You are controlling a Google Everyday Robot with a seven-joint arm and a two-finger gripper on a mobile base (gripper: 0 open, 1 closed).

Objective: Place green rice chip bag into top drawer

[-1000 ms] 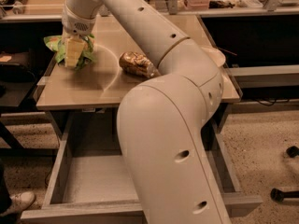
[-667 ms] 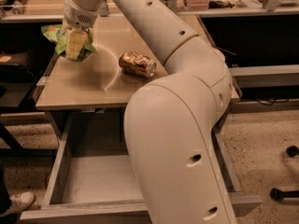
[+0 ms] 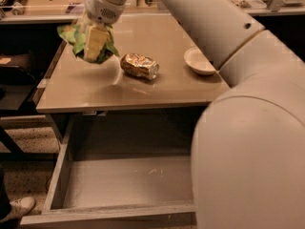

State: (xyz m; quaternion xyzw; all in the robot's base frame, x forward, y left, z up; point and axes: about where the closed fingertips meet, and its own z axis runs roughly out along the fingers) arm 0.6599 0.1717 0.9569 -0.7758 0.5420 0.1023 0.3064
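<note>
The green rice chip bag (image 3: 72, 36) is crumpled between my fingers and hangs above the left part of the tabletop. My gripper (image 3: 95, 43) is shut on the bag, at the end of the arm that reaches in from the right. The top drawer (image 3: 128, 180) stands pulled out below the table's front edge, its flat grey bottom bare. My arm's large body hides the drawer's right part.
A gold crushed can (image 3: 139, 66) lies on its side at the table's middle. A small white bowl (image 3: 200, 61) sits to its right. The tan table (image 3: 95, 89) has a dark chair at its left. A shoe (image 3: 16, 208) shows at the bottom left.
The gripper has lifted the green bag off the tabletop and carried it up. The view has not shifted, so the can, bowl and drawer sit the same in frame.
</note>
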